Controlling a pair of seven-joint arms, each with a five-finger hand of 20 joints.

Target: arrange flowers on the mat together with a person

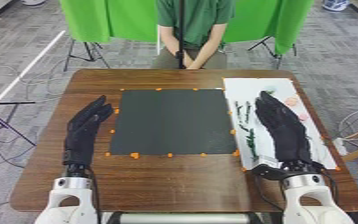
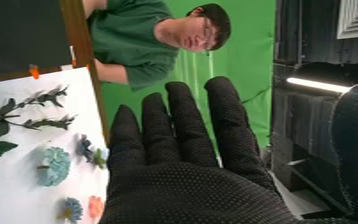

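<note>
Flowers (image 2: pixel 55 166) on white sheet (image 1: pixel 243 88); arranging seemingly unstarted. Right hand (image 1: pixel 286 134) fingers straight, empty; next, probably pinch one for dark mat (image 1: pixel 171 122).

A lab or studio: bright green cloth backdrop (image 1: pixel 278 20) at the far side, black metal stand (image 1: pixel 7 103) at left, loose cables across grey patterned floor (image 1: pixel 47 52).

Passage over dark mat (image 1: pixel 171 122) between left hand (image 1: pixel 82 132) and right hand (image 1: pixel 284 129), green stems (image 1: pixel 250 136) alongside on white sheet (image 1: pixel 246 86)

Glossy brown wood table (image 1: pixel 33 192).
</note>
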